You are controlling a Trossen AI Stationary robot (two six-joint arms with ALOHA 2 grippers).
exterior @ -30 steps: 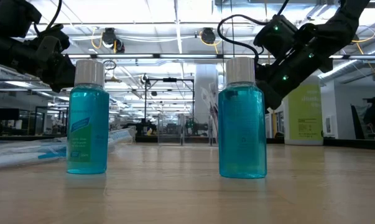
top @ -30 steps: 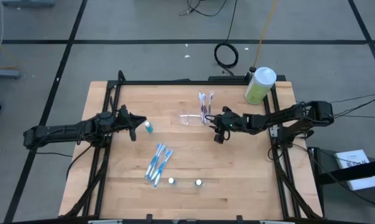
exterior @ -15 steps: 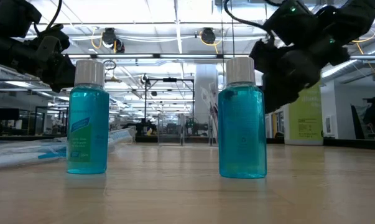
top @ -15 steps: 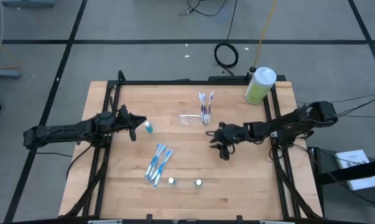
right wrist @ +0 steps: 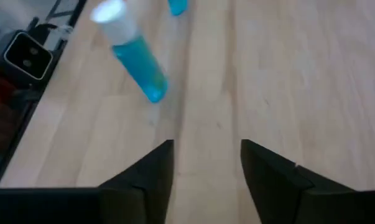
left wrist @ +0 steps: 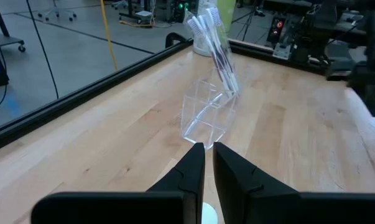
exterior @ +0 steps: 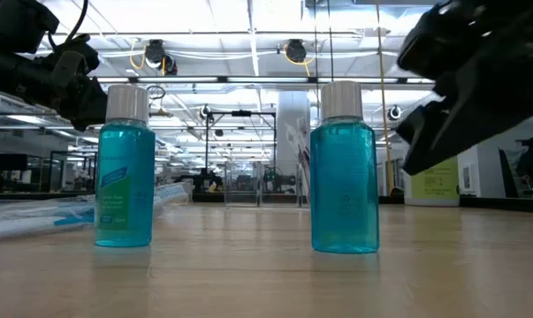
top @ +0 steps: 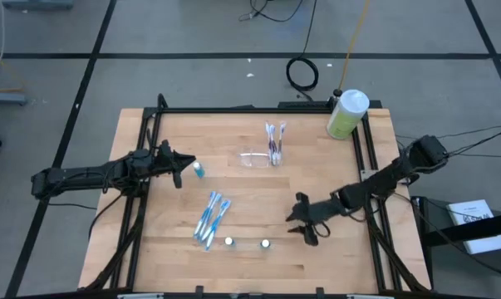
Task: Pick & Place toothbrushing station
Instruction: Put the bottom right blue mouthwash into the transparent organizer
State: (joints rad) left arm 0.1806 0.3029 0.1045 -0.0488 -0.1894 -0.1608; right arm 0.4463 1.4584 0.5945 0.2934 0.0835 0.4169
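The toothbrushing station (top: 254, 159) is a small clear tray on the far middle of the wooden table, also seen in the left wrist view (left wrist: 207, 115). Toothbrushes (top: 273, 139) stand tilted in its right end. My left gripper (top: 180, 170) stays shut at the table's left, its fingers (left wrist: 193, 163) pointing toward the tray, beside a small blue bottle (top: 198, 170). My right gripper (top: 304, 225) hangs open over the near right part of the table with nothing between its fingers (right wrist: 156, 168). It points toward two small blue bottles (top: 265, 244) (top: 229, 242).
A bundle of blue toothbrushes (top: 210, 218) lies left of centre. A green bottle with a white cap (top: 347, 114) stands at the far right corner. The two blue bottles (exterior: 125, 168) (exterior: 343, 168) stand upright near the front edge. Black frame rails (top: 142, 208) run along both sides.
My right gripper has swung away from the clear tray toward the table's near edge, turning as it went. It now hangs just right of the two small bottles. The tray and its toothbrushes have stayed in place.
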